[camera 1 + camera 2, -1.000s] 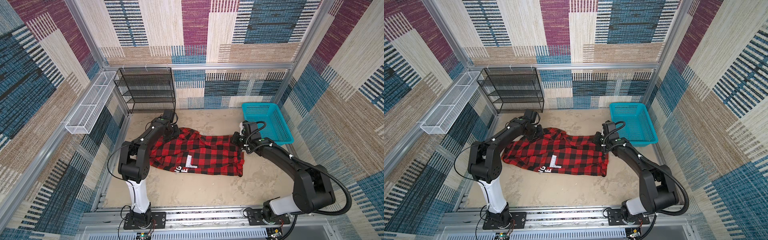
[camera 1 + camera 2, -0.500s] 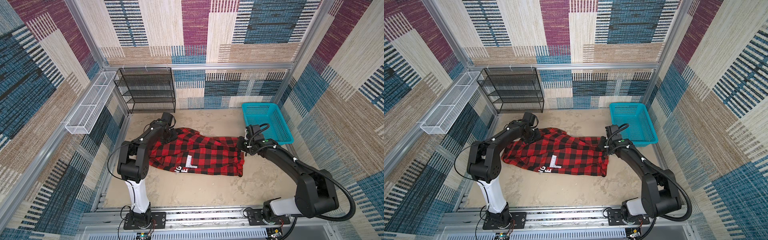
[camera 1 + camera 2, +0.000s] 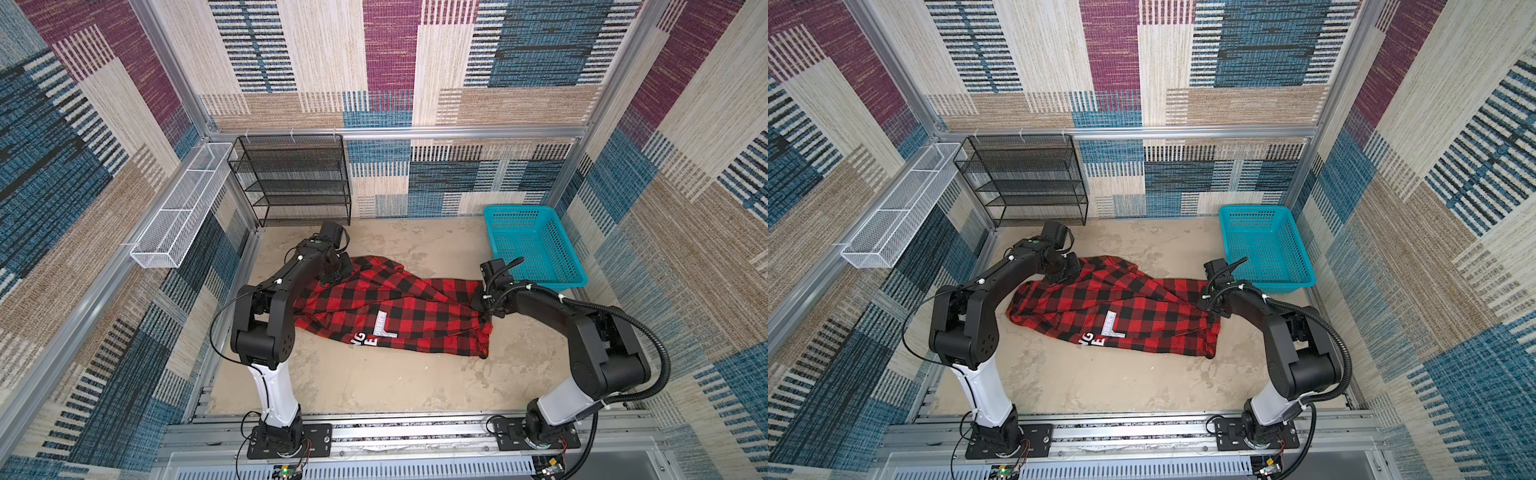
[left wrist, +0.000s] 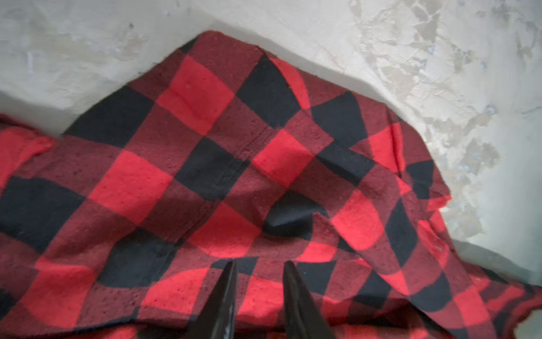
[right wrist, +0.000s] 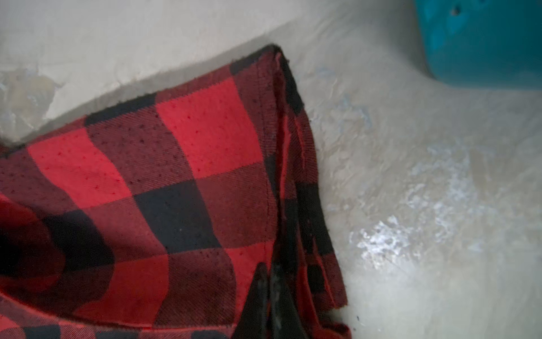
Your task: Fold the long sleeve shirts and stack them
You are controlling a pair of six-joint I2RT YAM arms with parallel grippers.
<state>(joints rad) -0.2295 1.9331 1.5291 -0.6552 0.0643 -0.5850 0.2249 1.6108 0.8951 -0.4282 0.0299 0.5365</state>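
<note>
The right fingers (image 5: 255, 299) are clenched together on the hemmed edge of the red-and-black buffalo-check flannel shirt (image 5: 176, 176), pinching it just beside a corner where several layers of cloth meet; that corner hangs a little above the worktop (image 5: 410, 176) and throws a shadow on it; a corner of the teal plastic basket (image 5: 484, 44) shows near by; the left fingers (image 4: 223, 302) stand parted with a narrow gap, their tips over the checked cloth (image 4: 205, 146), which bunches into a soft ridge just ahead of them; whether the tips press the cloth or stop short of it cannot be told; pale worktop (image 4: 88, 44) lies beyond the shirt's edge; in both top views the shirt (image 3: 415, 316) (image 3: 1142, 307) lies spread and wrinkled across the middle of the worktop (image 3: 374, 382) (image 3: 1100, 382), between the two arms, with white block lettering (image 3: 376, 330) (image 3: 1106, 328) on its near side; the left arm (image 3: 291, 278) reaches to the shirt's far left end, the right arm (image 3: 540, 299) to its right end; the basket (image 3: 540, 249) (image 3: 1266, 249) stands at the far right, near the right arm's wrist; a black mesh shelf rack (image 3: 291, 183) (image 3: 1021, 183) stands against the back wall, and a white wire tray (image 3: 178, 208) (image 3: 897, 216) hangs on the left wall
</note>
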